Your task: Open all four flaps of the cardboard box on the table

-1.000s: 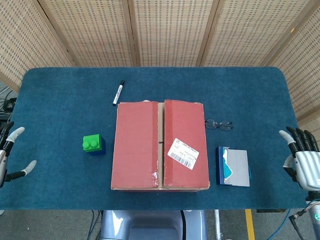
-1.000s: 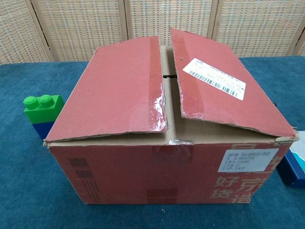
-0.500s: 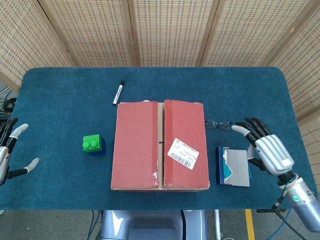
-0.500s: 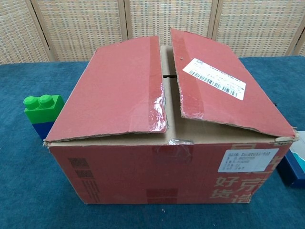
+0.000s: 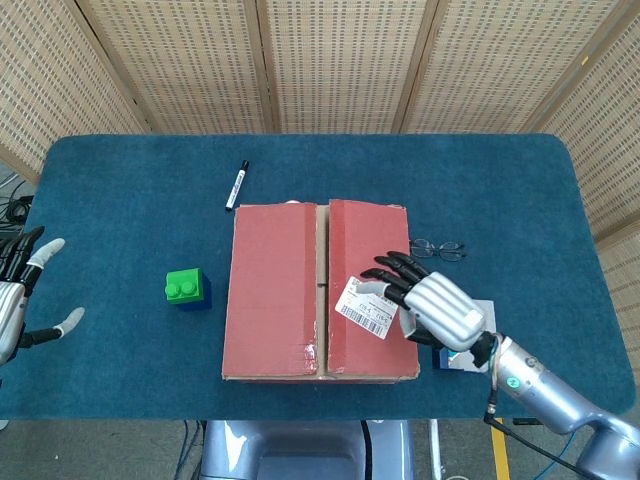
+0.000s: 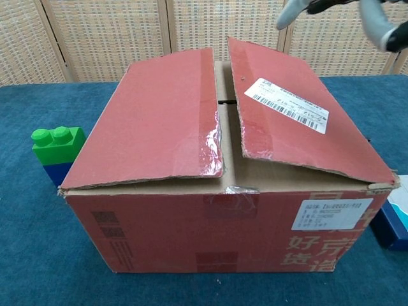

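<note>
Nothing is opened yet: the cardboard box (image 5: 320, 290) sits mid-tabletop (image 5: 120, 200) with both red top flaps down, only slightly raised along the centre seam, and whatever lies beneath is hidden. My right hand (image 5: 428, 302) hovers above the right flap (image 5: 368, 285), fingers spread, grasping nothing. My left hand (image 5: 22, 298) waits released at the tabletop's left edge.

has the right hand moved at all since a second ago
Yes. The right hand has swung in from the table's right edge, past the eyeglasses, and now hovers over the cardboard box by its shipping label.
</note>
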